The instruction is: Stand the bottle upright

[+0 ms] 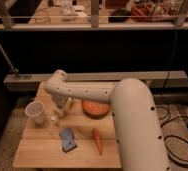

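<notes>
We look down on a wooden tabletop (34, 150) in a dim room. Nearest lie a blue sponge (67, 139) and a carrot (97, 141). Farther back, just right of the cup (35, 111), the bottle (54, 119) sits directly below the hand (62, 106). It seems to lean up toward the hand. The hand is closed; whether it pinches the bottle we cannot tell.
</notes>
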You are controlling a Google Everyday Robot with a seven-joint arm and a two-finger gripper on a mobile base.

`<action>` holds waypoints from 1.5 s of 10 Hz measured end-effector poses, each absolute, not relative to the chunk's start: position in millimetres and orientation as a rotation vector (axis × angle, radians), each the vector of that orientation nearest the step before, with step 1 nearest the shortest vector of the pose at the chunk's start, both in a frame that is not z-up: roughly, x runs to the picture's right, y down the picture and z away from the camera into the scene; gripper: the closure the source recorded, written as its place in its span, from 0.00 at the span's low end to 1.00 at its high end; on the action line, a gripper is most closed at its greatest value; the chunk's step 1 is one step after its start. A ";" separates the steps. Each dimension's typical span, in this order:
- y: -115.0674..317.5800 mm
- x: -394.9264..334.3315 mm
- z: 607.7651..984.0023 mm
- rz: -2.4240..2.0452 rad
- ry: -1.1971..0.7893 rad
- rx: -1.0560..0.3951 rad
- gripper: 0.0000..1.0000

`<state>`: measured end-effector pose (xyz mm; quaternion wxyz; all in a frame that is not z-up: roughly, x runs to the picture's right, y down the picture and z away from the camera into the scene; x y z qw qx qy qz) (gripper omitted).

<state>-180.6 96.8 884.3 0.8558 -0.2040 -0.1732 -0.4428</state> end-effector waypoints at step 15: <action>94.8 -187.6 871.0 -1.005 -0.283 -0.286 1.00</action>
